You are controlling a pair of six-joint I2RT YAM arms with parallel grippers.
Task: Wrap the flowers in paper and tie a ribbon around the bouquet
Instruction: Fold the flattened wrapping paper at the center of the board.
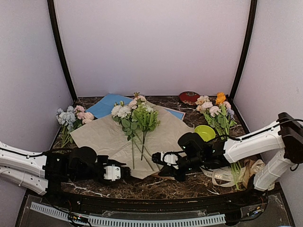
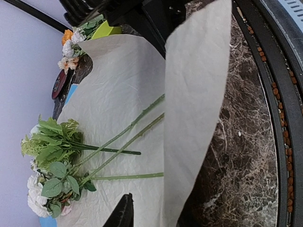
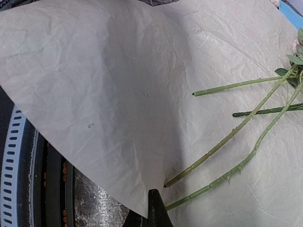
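Your right gripper point(image 1: 158, 160) is closed on the near edge of the paper point(image 1: 102, 137). In the right wrist view its finger point(image 3: 154, 210) sits at the bottom, pinching the sheet where a lifted flap comes down to it. That flap stands up off the table point(image 1: 156, 187) and curls over the stem ends.

Your left gripper point(image 1: 127, 173) is at the paper's near corner. The left wrist view shows two fingers, low on either side of the raised flap. The jaws stand partly open, but you cannot tell from here whether they touch the sheet.

The flowers point(image 1: 137, 118) lie on the paper near its middle. Their long axis runs far to near: blooms and leaves are at the far side and the bare stem ends point toward the arms. The stems fan apart slightly, and two of them pass under the flap's edge.

The ribbon point(image 1: 221, 178) lies bunched on the table under your right arm, apart from the paper. Its dark print is only partly readable.
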